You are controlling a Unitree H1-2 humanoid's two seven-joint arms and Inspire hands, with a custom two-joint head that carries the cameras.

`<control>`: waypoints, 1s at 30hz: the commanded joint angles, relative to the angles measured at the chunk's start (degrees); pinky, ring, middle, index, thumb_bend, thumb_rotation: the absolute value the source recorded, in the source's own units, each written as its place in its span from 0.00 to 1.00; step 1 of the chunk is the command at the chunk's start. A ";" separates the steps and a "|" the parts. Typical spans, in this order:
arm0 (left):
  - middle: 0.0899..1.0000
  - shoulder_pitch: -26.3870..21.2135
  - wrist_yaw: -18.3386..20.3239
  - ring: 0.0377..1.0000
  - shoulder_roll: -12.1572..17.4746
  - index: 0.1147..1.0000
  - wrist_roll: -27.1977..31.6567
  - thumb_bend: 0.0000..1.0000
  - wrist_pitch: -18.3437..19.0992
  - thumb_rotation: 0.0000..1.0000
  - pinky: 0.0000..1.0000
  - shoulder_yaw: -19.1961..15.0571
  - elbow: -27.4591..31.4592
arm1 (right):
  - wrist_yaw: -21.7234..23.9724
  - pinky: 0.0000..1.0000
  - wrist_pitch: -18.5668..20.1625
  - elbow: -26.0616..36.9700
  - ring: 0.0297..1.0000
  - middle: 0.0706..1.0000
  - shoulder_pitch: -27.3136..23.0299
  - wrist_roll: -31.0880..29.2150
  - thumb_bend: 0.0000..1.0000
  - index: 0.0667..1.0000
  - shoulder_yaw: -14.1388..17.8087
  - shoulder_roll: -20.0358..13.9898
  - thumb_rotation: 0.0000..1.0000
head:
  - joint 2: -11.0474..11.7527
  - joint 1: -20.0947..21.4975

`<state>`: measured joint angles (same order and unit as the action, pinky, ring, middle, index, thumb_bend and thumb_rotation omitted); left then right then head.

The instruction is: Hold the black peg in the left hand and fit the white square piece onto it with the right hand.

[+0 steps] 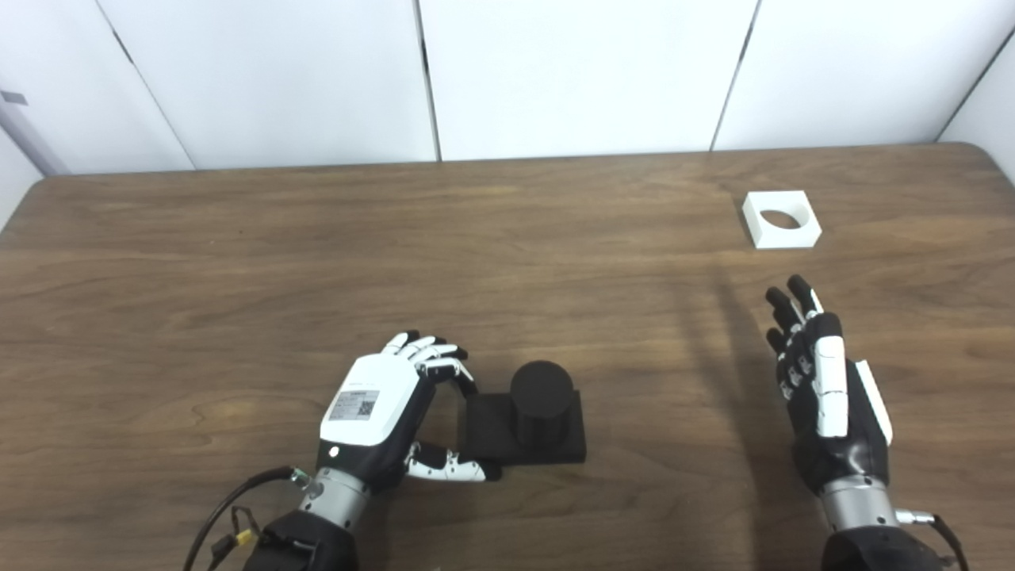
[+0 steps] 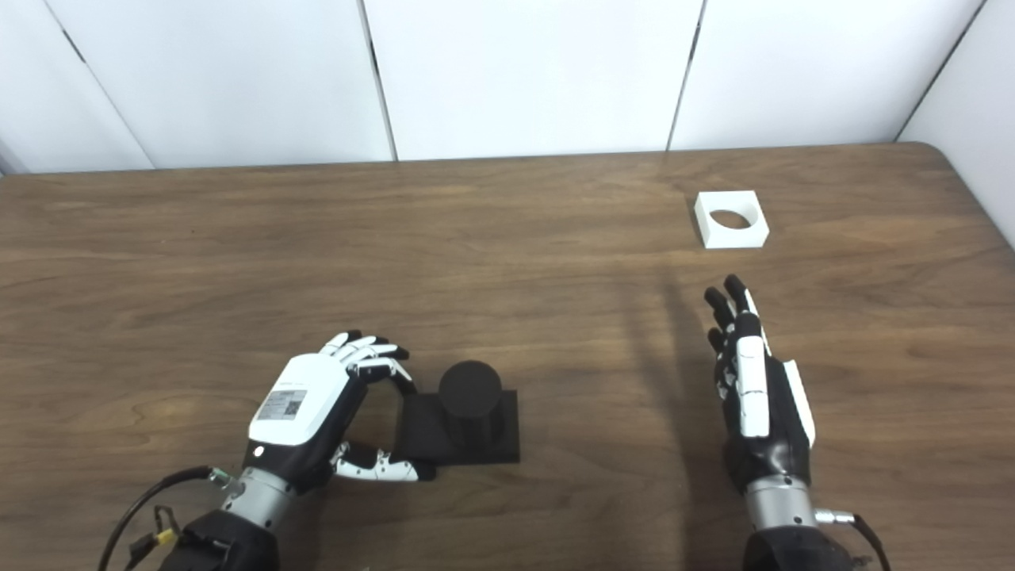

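Nearest the lower edge, both forearms come up onto a dark wood-grain bench (image 1: pixel 238 262), their sleeves cut off by the frame. A black cable (image 1: pixel 226 507) loops out beside the left wrist.

The left hand (image 1: pixel 381 408) lies low on the bench with its fingers (image 1: pixel 432 353) curled and its thumb (image 1: pixel 448 468) stretched out along the near side of the black peg (image 1: pixel 541 400). Thumb tip and fingertips sit right at the left edge of the peg's square base; whether they press it cannot be made out, and the hand has not closed around it. The peg stands upright on its flat base, a short round post, just right of that hand and near the front of the bench. Black on black, the line between post and base is hard to read.

The right hand (image 2: pixel 753 396) is held edge-on, fingers straight and pointing away, spread and holding nothing. Its palm side is turned from view. Bare bench lies between the peg and that hand.

Farther back and to the right, the white square piece (image 1: pixel 781 220) lies flat with its round hole facing up, well apart from the peg and a clear stretch beyond the right fingertips. Open wood surrounds it on all sides, and the bench's rounded right corner is close by.

Behind the far edge stand plain white wall panels (image 1: pixel 571 71) with dark seams.
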<state>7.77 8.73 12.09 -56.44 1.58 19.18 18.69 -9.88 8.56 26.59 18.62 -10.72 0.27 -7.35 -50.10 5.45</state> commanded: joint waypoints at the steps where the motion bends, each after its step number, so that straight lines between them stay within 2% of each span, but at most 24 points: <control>1: 0.77 -0.70 1.45 0.85 1.24 0.42 -0.42 0.52 0.05 0.05 0.93 0.14 0.12 | 0.38 1.00 -1.76 1.88 1.00 0.94 -0.33 -0.09 0.54 0.98 -0.14 4.04 1.00 | 0.03 0.31; 10: 0.77 -1.01 3.64 0.85 2.17 0.42 0.37 0.52 0.14 0.05 0.93 0.57 0.52 | -0.31 1.00 -0.77 2.59 1.00 0.93 -0.16 0.89 0.55 0.97 -0.54 4.65 1.00 | 0.36 1.80; 15: 0.77 -0.97 3.57 0.85 2.35 0.42 0.72 0.52 -0.09 0.05 0.93 0.57 0.44 | -0.65 1.00 -0.55 2.65 1.00 0.93 -0.16 0.24 0.56 0.96 -0.49 5.12 1.00 | 0.76 3.15; 21: 0.76 -0.48 2.67 0.85 2.92 0.42 1.28 0.52 -0.39 0.05 0.93 -0.03 0.19 | -0.74 1.00 -1.11 3.30 1.00 0.93 -0.27 -0.23 0.56 0.98 -0.54 5.15 1.00 | 1.99 5.80; 26: 0.76 -0.14 2.85 0.86 3.06 0.42 1.30 0.52 0.50 0.05 0.93 -0.78 0.24 | -1.58 1.00 0.54 4.96 1.00 0.93 -1.55 -2.68 0.55 0.98 0.58 4.90 0.99 | 3.29 8.92; 28: 0.76 0.20 2.45 0.85 3.19 0.42 1.61 0.52 0.29 0.05 0.92 -1.05 0.09 | -2.34 0.98 3.19 6.79 0.99 0.93 -2.64 -2.84 0.55 0.96 1.79 3.48 0.76 | 3.90 10.82; 30: 0.76 0.48 1.82 0.84 3.41 0.42 1.98 0.52 -0.15 0.05 0.91 -1.30 -0.45 | -2.66 0.97 6.25 8.42 0.97 0.91 -4.43 0.32 0.57 0.94 3.25 0.37 0.53 | 4.60 12.99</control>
<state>7.59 10.28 13.68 -53.75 1.35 18.56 18.79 -12.10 14.14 31.76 17.85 -12.36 2.18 -7.75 -45.44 18.37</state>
